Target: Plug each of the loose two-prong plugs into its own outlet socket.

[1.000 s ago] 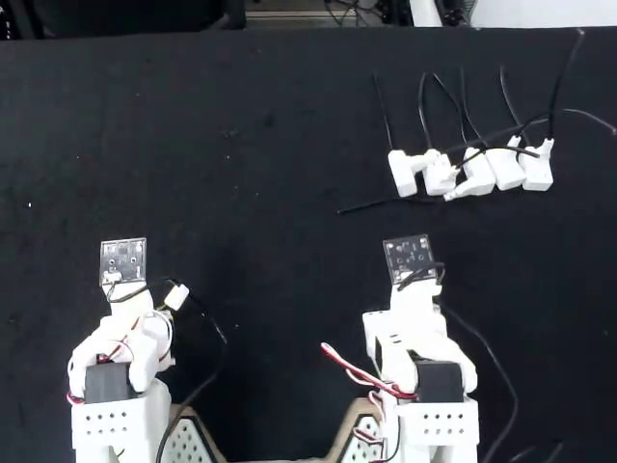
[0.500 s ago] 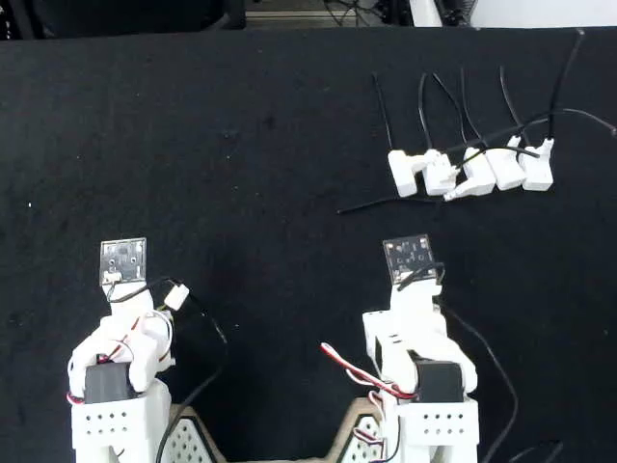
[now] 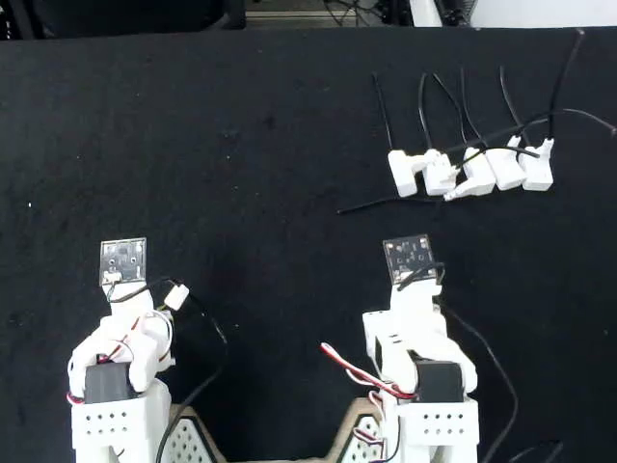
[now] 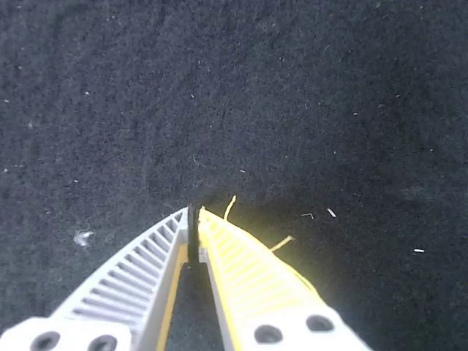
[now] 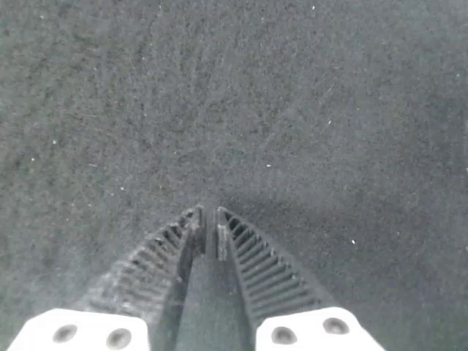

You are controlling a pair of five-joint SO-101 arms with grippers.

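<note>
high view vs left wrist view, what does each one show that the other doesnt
The high view gives the row of white plugs and sockets with their black cords, lying across the table from the arms, plus an arm and a second arm at the near edge. The left wrist view gives the left gripper close up, shut and holding nothing, one side white, the other yellow. Both show the black table cover.
</note>
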